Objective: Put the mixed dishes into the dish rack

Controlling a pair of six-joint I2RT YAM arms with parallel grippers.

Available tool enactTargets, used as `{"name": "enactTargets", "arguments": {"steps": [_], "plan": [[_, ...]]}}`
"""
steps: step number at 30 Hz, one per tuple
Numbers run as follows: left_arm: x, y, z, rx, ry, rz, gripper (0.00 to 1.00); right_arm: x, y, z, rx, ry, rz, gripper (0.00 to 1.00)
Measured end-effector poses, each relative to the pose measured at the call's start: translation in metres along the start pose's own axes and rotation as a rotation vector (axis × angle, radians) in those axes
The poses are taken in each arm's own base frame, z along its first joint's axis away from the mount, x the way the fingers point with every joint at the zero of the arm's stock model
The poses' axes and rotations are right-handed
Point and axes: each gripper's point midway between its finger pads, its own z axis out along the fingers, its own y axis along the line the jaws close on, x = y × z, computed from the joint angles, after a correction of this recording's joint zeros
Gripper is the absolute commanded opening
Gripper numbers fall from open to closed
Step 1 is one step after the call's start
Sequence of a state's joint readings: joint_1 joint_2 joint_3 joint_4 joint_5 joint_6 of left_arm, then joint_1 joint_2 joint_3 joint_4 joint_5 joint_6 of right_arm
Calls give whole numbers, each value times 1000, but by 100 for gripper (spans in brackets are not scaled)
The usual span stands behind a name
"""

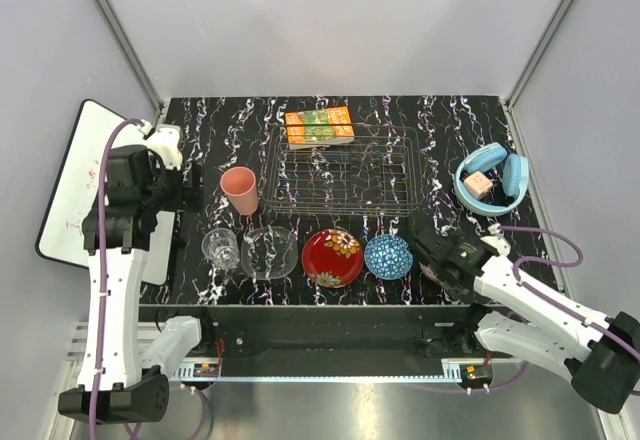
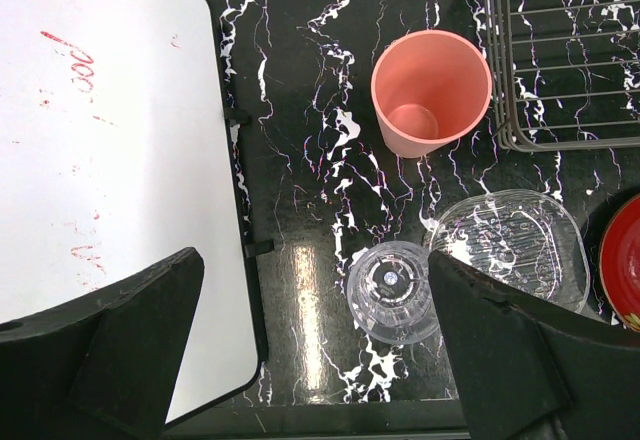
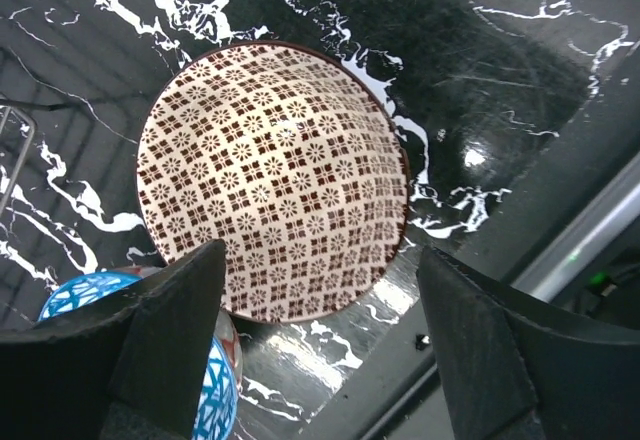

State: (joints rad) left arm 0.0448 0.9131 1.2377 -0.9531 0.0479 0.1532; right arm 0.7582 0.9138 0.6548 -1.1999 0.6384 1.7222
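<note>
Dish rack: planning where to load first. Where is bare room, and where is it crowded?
The dish rack is bare in front of the carton at its far edge. Crowded: the near row, drinking glass through blue bowl.

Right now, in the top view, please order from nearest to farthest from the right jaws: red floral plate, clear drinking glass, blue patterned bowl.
1. blue patterned bowl, beside them
2. red floral plate, front centre
3. clear drinking glass, front left

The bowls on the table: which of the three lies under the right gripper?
The brownish patterned bowl, cream with a brown flower grid, lies below the right gripper. The blue patterned bowl and the clear glass bowl sit farther left.
</note>
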Motion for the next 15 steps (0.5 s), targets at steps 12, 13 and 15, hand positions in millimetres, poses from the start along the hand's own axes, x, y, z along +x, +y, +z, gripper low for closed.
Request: {"name": "enactTargets", "arguments": {"steps": [12,13,15], "plan": [[-9,2,-3,-6,-23,4,99,11,0,31,52,-14,-1,50],[-10,2,-4,-6,-26,4,99,11,1,31,47,-12,-1,39],[-12,2,-5,-7,-32,4,99,11,4,32,38,-10,-4,32]]}}
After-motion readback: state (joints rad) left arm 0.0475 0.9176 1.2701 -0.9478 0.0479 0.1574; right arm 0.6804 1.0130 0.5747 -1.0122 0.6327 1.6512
